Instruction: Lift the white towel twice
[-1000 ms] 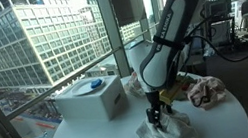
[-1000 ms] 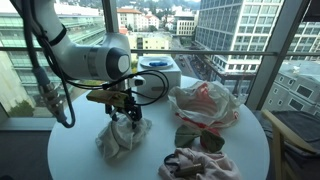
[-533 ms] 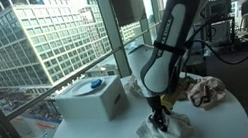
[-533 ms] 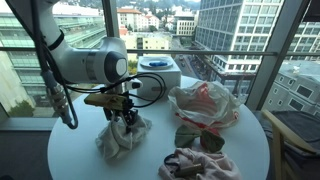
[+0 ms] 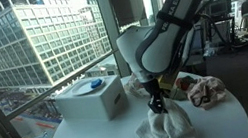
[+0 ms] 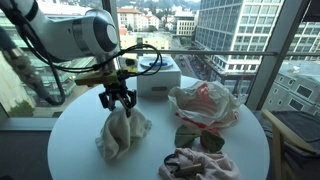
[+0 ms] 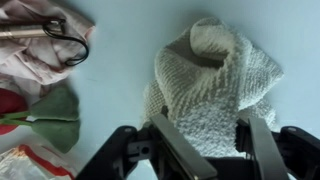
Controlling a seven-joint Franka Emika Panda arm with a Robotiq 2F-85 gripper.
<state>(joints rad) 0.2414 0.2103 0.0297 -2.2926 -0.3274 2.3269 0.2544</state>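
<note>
Over surface [image 6: 75,130] ctr: claw [image 6: 118,102] clamped on towel [image 6: 122,138] peak, w/ lower folds resting on surface.

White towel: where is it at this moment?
In an exterior view the towel hangs from the gripper at mid-table, lower folds on the table, near the white box.

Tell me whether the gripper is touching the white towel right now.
Touching. In an exterior view the gripper pinches the top of the white towel, which is drawn up into a peak beneath it.
</note>
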